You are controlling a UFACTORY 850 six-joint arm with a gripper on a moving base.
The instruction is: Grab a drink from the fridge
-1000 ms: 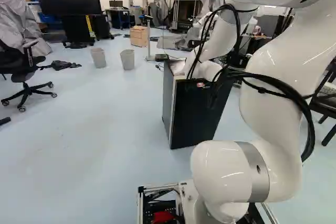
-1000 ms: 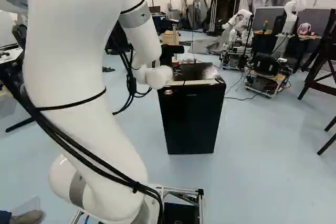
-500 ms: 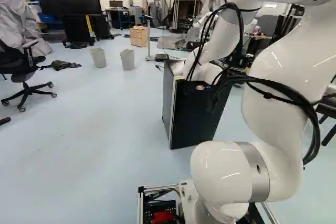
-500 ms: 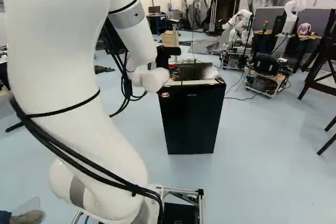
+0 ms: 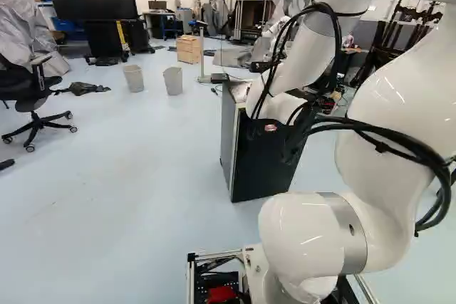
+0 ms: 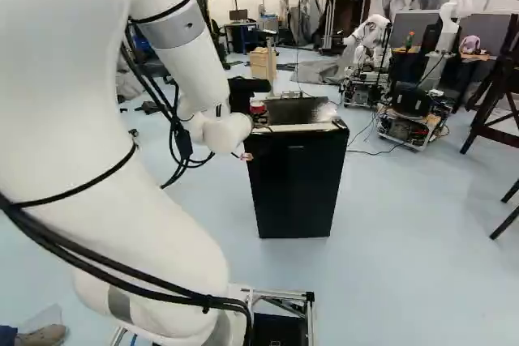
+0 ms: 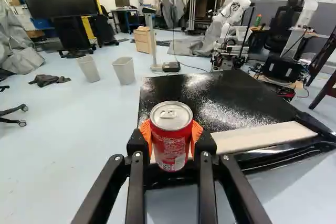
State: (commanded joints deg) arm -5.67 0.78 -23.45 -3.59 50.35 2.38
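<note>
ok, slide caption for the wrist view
Red soda can held upright in the orange-padded gripper, black mini fridge beyond

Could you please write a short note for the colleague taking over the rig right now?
Gripper: shut on the red can, one orange pad on each side.
Can: upright, by the top edge of the fridge; I cannot tell whether they touch.
Done: drink gripped; fridge door looks shut.
Left: probably just carrying the can clear and handing it over.

The glossy white arm (image 5: 399, 90) has rounded joints (image 5: 296, 229), grey bands (image 5: 345, 233), loose black cables (image 5: 429, 164), and black fingers (image 7: 136, 153) with orange pads (image 7: 196, 130).
</note>
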